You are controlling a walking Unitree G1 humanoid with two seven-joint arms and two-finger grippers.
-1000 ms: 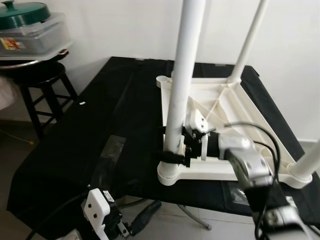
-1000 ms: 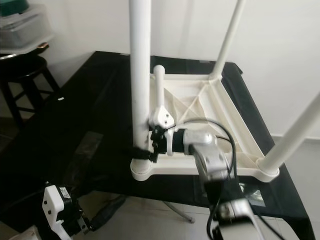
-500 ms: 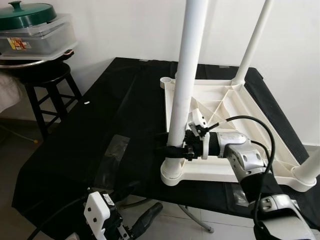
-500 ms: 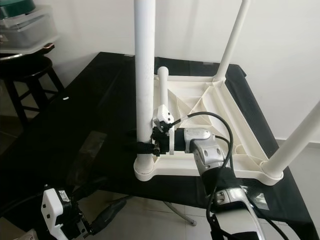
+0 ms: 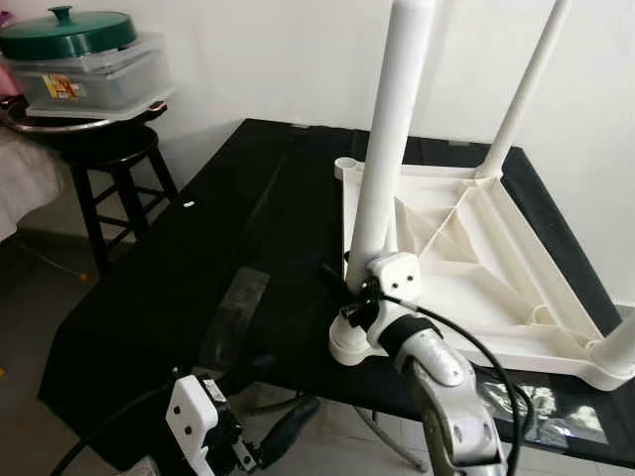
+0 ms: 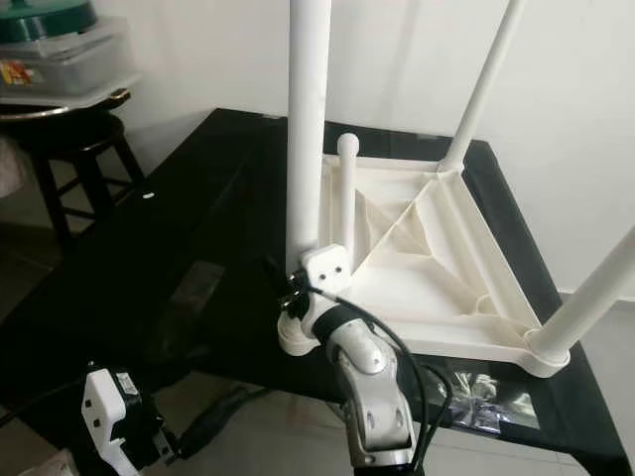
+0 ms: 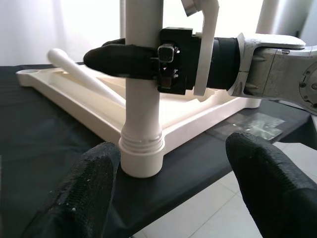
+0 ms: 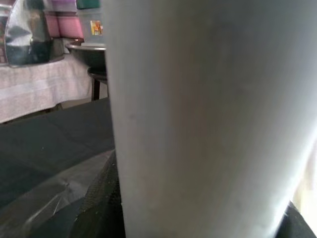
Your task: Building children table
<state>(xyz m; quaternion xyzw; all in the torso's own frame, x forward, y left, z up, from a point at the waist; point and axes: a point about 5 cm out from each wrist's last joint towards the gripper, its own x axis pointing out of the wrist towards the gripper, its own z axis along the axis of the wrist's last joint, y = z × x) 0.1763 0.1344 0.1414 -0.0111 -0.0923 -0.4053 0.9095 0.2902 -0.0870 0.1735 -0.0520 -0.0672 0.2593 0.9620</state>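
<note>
A white children's table (image 5: 466, 248) lies upside down on a black cloth-covered table (image 5: 238, 218). Three white legs stand up from its corners; the near-left leg (image 5: 392, 139) is the closest. My right gripper (image 5: 352, 288) is shut on that leg just above its socket, and the leg (image 7: 143, 99) shows between its black fingers (image 7: 119, 59) in the left wrist view. One loose leg (image 6: 345, 198) lies inside the upturned top. My left gripper (image 5: 273, 441) hangs low beside the table's near edge, open, its fingers (image 7: 94, 183) spread facing the socket.
At the back left is a black stool (image 5: 109, 149) bearing a plastic box with a green lid (image 5: 79, 59). Clear plastic wrap lies on the cloth at the near left (image 5: 233, 307) and near right (image 5: 541, 407). A white wall stands close behind.
My right wrist has swung round the near-left leg from its right side to its near side, still gripping it. The head view has shifted. The left arm hangs as before.
</note>
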